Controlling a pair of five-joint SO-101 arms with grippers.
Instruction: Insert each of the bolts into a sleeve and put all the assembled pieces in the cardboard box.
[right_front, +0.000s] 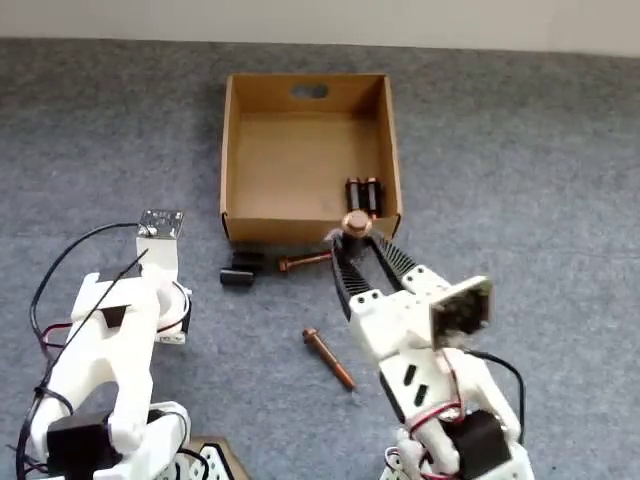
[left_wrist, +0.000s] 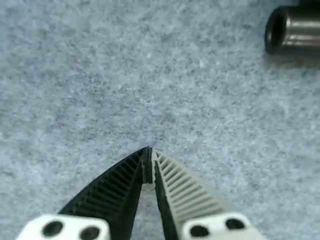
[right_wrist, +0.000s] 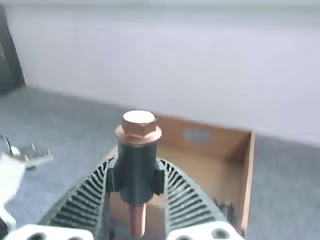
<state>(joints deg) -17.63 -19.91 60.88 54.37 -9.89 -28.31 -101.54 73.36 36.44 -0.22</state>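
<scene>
My right gripper (right_front: 356, 240) (right_wrist: 136, 172) is shut on an assembled piece (right_front: 355, 223) (right_wrist: 136, 165), a copper bolt pushed through a black sleeve. It holds the piece upright, head up, just over the front wall of the cardboard box (right_front: 236, 150) (right_wrist: 247, 170). Two assembled pieces (right_front: 363, 194) lie in the box's near right corner. One loose bolt (right_front: 304, 262) lies on the carpet before the box, and another bolt (right_front: 329, 358) lies nearer the arms. Two empty black sleeves (right_front: 240, 268) lie by the box's front left corner; one sleeve (left_wrist: 294, 29) faces my left gripper (left_wrist: 149, 153), which is shut and empty over bare carpet.
Grey carpet covers the table. The left arm (right_front: 120, 330) stands left of the sleeves, and the right arm's base (right_front: 455, 420) is at the near right. A pale wall (right_wrist: 200, 60) rises behind the box.
</scene>
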